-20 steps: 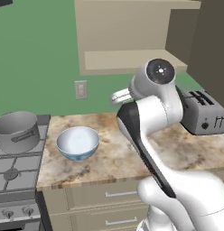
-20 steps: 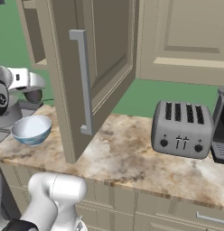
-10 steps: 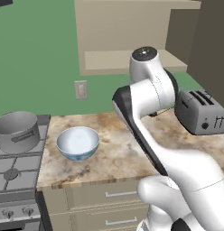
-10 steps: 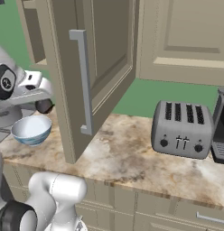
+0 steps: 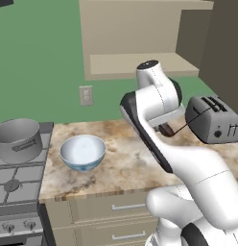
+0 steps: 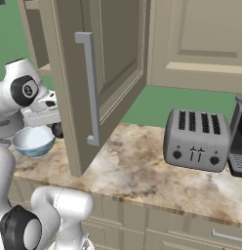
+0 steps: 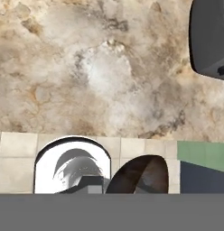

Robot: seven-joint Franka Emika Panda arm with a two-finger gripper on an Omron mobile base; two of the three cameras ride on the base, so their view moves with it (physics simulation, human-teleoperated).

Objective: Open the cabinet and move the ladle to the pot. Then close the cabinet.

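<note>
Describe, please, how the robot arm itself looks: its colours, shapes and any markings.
The arm is built of glossy white, rounded segments joined by dark grey to black bands at the joints. One joint ends in a round black cap with a small pale centre, seen in the right base view. No printed markings are visible.

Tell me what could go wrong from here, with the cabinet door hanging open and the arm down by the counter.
1. The open cabinet door juts out over the counter, so an arm swing toward it could strike its edge or handle.
2. The bowl sits between the arm and the pot; a low carry toward the pot might clip it.
3. The toaster stands close beside the arm's elbow and could get nudged.
</note>
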